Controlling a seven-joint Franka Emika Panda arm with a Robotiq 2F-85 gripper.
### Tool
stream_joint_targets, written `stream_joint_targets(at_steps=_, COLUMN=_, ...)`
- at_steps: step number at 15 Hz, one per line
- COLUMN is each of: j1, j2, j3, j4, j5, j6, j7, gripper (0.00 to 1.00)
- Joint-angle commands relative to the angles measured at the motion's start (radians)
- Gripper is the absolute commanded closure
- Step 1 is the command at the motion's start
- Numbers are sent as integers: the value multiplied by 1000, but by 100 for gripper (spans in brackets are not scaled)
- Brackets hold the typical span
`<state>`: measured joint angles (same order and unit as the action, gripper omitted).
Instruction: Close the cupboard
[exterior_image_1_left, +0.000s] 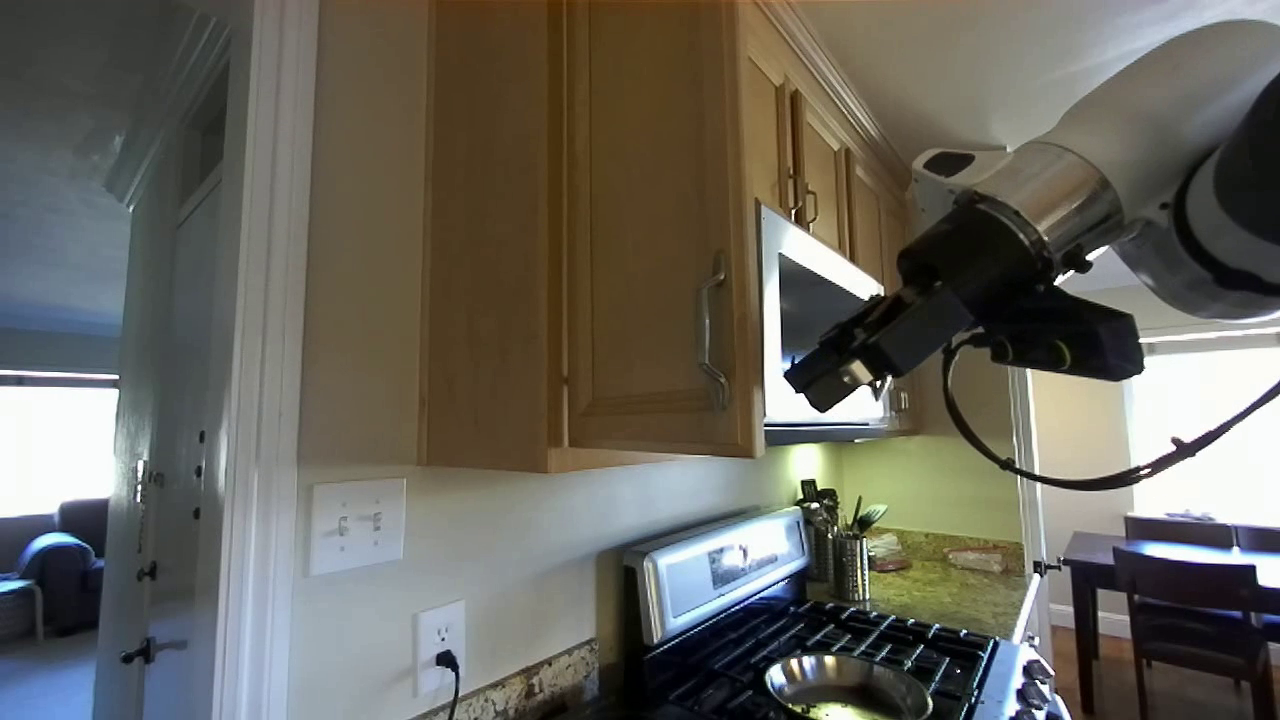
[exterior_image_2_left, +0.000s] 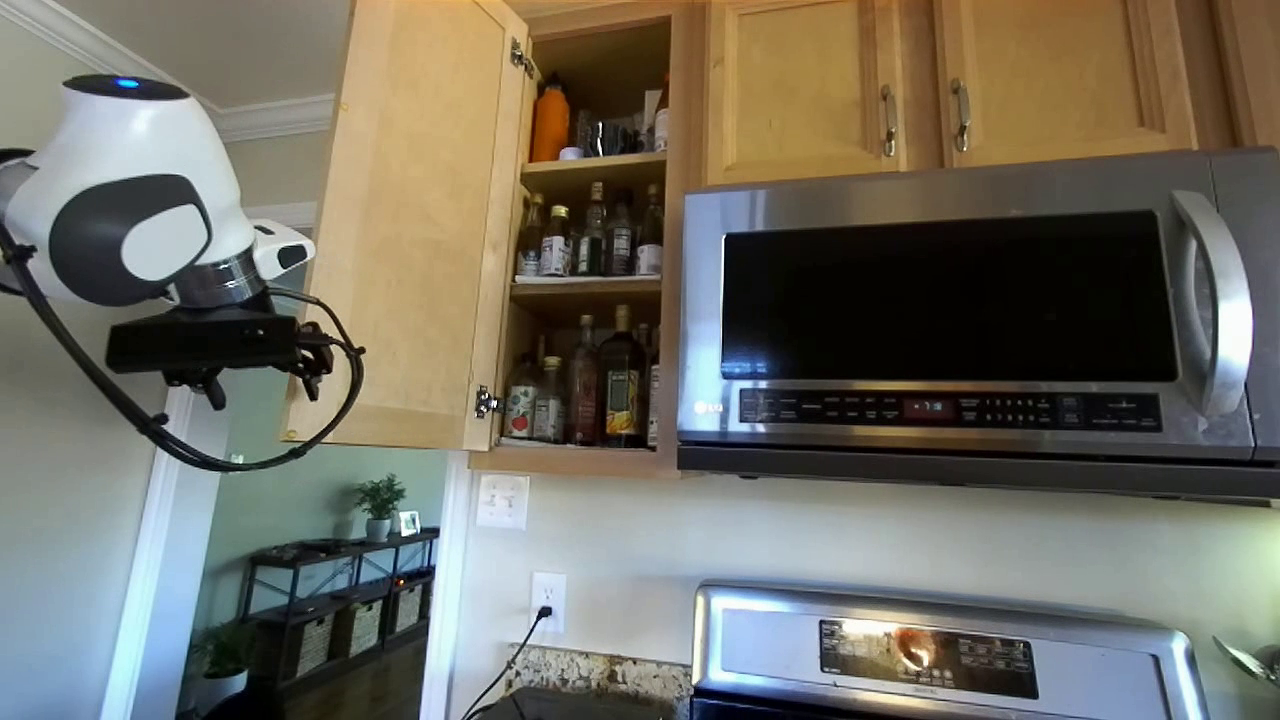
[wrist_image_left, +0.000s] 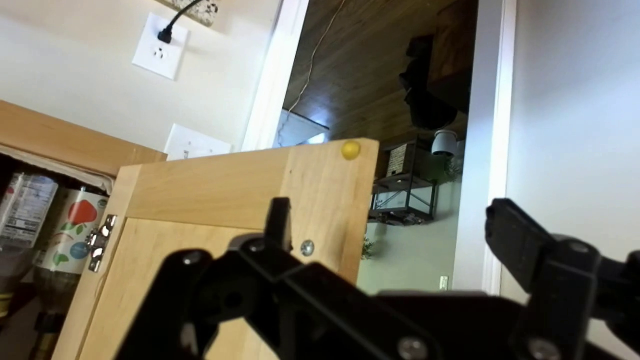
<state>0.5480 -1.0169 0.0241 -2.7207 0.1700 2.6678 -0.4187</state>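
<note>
The cupboard is a tall tan wood cabinet whose framed door (exterior_image_2_left: 420, 220) stands wide open. Its shelves (exterior_image_2_left: 590, 288) hold several bottles. The door's outer face (exterior_image_1_left: 650, 200) with a vertical silver bar handle (exterior_image_1_left: 712, 330) shows in an exterior view. My gripper (exterior_image_1_left: 815, 385) is open and empty, near the door's free edge. In an exterior view the gripper (exterior_image_2_left: 262, 385) partly overlaps the door's inner face. In the wrist view the gripper's fingers (wrist_image_left: 389, 220) are wide apart, with the door's edge (wrist_image_left: 361, 210) showing between them, further off. I see no contact.
A stainless microwave (exterior_image_2_left: 950, 300) hangs beside the cupboard, under shorter cabinets (exterior_image_2_left: 800, 90). A stove (exterior_image_1_left: 720, 570) with a metal pan (exterior_image_1_left: 848, 690) stands below. Utensil holders (exterior_image_1_left: 852, 568) stand on the counter. A doorway with white trim (exterior_image_1_left: 270, 350) lies beside the cupboard.
</note>
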Motion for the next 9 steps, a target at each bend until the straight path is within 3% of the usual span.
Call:
stream_joint_targets(at_steps=1, j1=9, j2=55, j3=3, j4=-7, j5=-24, j6=125, j7=32, gripper=0)
stream_joint_targets(at_steps=9, j1=1, j2=163, j3=-29, j4=16, j5=-60, j6=260, j7=46, gripper=0)
